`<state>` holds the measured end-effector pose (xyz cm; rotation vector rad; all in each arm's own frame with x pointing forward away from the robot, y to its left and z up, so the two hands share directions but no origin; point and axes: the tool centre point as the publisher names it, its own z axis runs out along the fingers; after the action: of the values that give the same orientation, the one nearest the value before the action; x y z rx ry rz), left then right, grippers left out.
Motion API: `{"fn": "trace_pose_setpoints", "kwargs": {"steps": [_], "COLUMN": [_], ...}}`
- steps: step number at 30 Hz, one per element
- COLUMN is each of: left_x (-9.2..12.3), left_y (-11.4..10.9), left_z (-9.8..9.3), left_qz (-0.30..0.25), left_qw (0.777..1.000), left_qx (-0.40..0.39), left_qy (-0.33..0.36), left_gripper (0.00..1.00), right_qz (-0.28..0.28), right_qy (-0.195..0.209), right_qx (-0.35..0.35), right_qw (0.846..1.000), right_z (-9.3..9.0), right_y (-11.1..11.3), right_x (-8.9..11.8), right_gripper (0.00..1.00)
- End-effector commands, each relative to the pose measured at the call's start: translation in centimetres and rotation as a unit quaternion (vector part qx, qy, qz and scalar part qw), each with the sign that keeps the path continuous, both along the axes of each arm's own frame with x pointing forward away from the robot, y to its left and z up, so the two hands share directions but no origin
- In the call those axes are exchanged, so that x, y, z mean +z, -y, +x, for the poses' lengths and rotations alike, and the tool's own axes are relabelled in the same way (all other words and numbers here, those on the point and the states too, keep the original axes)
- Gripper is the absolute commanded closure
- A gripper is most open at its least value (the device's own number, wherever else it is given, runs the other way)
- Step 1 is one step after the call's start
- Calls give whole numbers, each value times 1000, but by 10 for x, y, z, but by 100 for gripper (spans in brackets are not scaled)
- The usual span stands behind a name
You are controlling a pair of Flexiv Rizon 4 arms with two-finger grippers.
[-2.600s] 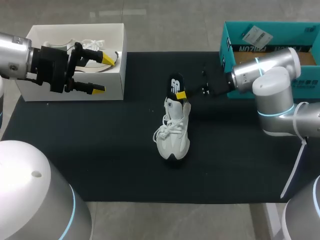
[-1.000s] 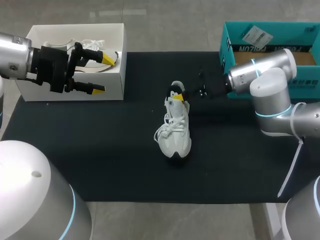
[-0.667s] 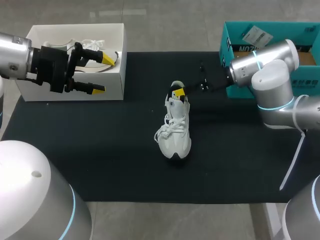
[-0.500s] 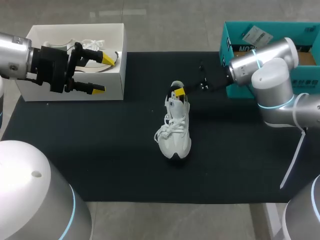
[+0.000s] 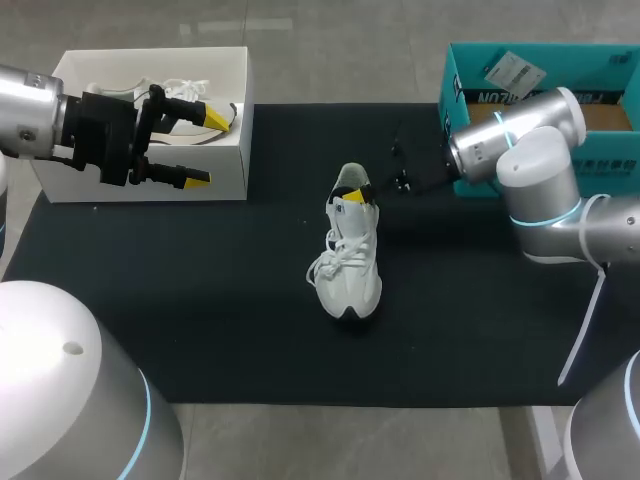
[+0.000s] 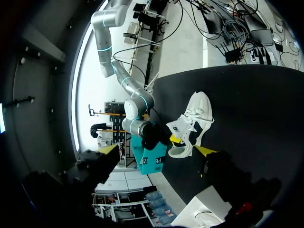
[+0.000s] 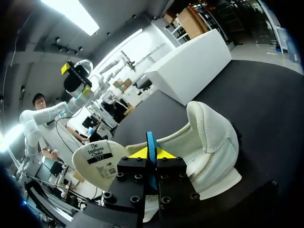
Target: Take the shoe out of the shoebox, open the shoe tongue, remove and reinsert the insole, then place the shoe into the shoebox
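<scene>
The right gripper is clenched on the thin blue edge of the insole, at the heel opening of the shoe. This shoe stands upright on the black bench. Behind and right of the shoe is a teal box holding a paper tag. Well left of the shoe, a white shoebox holds a second shoe. The left gripper hangs there spread wide, grasping nothing.
</scene>
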<state>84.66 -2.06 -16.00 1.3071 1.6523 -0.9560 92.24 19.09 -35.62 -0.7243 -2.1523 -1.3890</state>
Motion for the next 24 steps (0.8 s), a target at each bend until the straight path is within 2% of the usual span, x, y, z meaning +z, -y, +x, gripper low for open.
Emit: {"fn": "trace_pose_setpoints", "kwargs": {"steps": [1, 2, 4, 6, 8, 12, 15, 17, 18, 19, 20, 24], "left_x": [0, 0, 0, 0, 0, 0, 0, 0, 0, 0, 0, 0], "left_y": [1, 1, 1, 1, 1, 1, 1, 1, 1, 1, 1, 1], "left_z": [0, 0, 0, 0, 0, 0, 0, 0, 0, 0, 0, 0], "left_qz": [2, 2, 2, 2, 2, 2, 2, 2, 2, 2, 2, 2], "left_qw": [1000, 1000, 1000, 1000, 1000, 1000, 1000, 1000, 1000, 1000, 1000, 1000], "left_qx": [0, 0, 0, 0, 0, 0, 0, 0, 0, 0, 0, 0], "left_qy": [0, 0, 0, 0, 0, 0, 0, 0, 0, 0, 0, 0], "left_gripper": [0, 0, 0, 0, 0, 0, 0, 0, 0, 0, 0, 0], "right_qz": [-3, -4, -6, -10, -14, -17, -18, -20, -20, -19, -19, -15], "right_qy": [1, 4, 11, 19, 20, 25, 29, 29, 30, 30, 30, 22], "right_qx": [0, -2, -6, -6, -2, -2, -1, 0, 1, 1, 2, 8], "right_qw": [1000, 1000, 1000, 1000, 1000, 1000, 999, 999, 999, 999, 999, 1000], "right_z": [0, 0, 2, 4, 6, 9, 11, 12, 13, 13, 13, 13], "right_y": [-3, -2, 0, 1, 0, 2, 2, 2, 2, 2, 1, -3], "right_x": [-4, -3, 0, 5, 8, 12, 15, 15, 15, 15, 14, 10], "right_gripper": [100, 100, 62, 40, 0, 0, 14, 48, 61, 78, 100, 100]}}
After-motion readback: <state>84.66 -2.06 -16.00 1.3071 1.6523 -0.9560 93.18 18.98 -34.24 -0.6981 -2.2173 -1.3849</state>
